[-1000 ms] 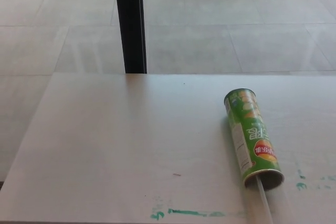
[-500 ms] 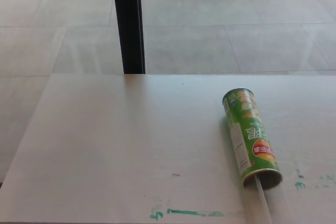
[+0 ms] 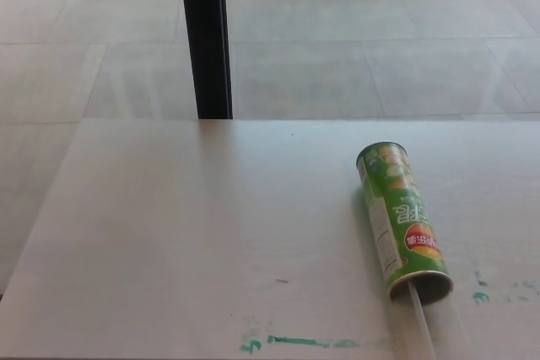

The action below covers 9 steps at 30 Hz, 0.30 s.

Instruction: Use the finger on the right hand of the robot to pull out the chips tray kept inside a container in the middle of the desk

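A green chips can (image 3: 400,219) lies on its side on the white desk (image 3: 194,225), right of the middle. Its open mouth (image 3: 423,287) faces the near edge. A thin clear tray strip (image 3: 421,321) sticks out of that mouth and runs down toward the bottom of the picture. How much of the tray stays inside the can is hidden. Neither of my hands shows in the head view.
A black post (image 3: 205,35) stands behind the desk's far edge, left of centre. Green paint smears (image 3: 295,342) mark the near edge, with smaller ones (image 3: 483,296) right of the can. Tiled floor (image 3: 380,40) lies beyond the desk.
The whole picture has drifted a few pixels to the left, so the camera moved. The can and the tray strip lie as before.
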### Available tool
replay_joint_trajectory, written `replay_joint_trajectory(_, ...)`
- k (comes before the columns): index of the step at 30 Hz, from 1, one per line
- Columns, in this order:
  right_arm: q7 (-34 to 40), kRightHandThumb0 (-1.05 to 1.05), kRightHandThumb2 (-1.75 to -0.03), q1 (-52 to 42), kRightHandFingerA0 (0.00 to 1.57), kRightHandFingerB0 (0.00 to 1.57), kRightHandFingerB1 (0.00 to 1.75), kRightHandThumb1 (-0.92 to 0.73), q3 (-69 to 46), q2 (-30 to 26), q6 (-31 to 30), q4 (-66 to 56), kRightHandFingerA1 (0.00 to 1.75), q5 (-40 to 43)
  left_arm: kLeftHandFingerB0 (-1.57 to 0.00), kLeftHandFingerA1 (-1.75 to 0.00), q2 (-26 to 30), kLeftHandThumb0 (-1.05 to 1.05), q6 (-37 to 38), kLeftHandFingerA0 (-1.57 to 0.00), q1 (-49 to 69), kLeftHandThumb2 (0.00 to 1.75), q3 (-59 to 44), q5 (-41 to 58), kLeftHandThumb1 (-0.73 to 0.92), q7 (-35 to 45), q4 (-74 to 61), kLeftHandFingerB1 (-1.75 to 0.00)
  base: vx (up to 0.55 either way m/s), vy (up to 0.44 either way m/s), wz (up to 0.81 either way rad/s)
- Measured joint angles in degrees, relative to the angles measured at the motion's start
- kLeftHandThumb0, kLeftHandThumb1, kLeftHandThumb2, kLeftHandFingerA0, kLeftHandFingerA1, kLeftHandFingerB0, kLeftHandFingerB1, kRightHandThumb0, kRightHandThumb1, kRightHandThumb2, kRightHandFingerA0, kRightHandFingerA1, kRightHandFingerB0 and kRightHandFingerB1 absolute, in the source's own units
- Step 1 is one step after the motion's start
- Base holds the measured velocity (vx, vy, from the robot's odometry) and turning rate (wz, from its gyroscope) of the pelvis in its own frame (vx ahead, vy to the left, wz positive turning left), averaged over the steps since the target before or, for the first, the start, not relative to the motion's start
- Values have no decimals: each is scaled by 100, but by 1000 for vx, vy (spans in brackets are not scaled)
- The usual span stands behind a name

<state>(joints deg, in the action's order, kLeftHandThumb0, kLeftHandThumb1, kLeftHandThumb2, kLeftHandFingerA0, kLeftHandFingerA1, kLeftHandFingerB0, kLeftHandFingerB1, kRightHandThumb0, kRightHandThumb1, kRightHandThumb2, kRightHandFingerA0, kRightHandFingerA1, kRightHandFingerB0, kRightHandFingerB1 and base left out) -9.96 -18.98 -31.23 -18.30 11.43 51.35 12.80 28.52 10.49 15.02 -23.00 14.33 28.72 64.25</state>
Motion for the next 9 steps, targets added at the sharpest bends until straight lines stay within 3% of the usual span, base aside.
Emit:
replay_joint_trajectory(1,0,-17,-61,31,77,54,64,-56,16,-7,7,78,116,1,-39,-74,0,-70,0,-34,-3,61,0,0,71,-13,-2,-57,0,0,0)
replay_joint_trajectory(3,-11,-22,-70,58,78,56,68,-52,25,-7,20,162,112,10,-39,-77,0,-70,0,-35,-19,62,1,0,71,-31,25,-57,0,0,0)
replay_joint_trajectory(5,-27,-22,-70,56,75,56,67,-53,19,-7,21,168,113,32,-41,-81,0,-71,0,-37,-25,61,7,-2,70,-39,55,-61,0,0,0)
replay_joint_trajectory(6,-37,-17,-61,50,73,59,65,-56,14,-8,21,161,118,44,-40,-76,0,-70,0,-36,-24,62,8,-3,71,-43,56,-57,0,0,0)
replay_joint_trajectory(7,-41,-22,-69,49,78,60,69,-53,15,-8,21,159,115,52,-37,-75,0,-70,0,-33,-25,62,12,-5,71,-51,57,-55,0,0,0)
replay_joint_trajectory(9,-42,-16,-62,48,73,56,67,-56,17,-8,21,157,121,58,-37,-75,0,-70,0,-34,-24,62,12,-6,72,-52,58,-56,0,0,0)
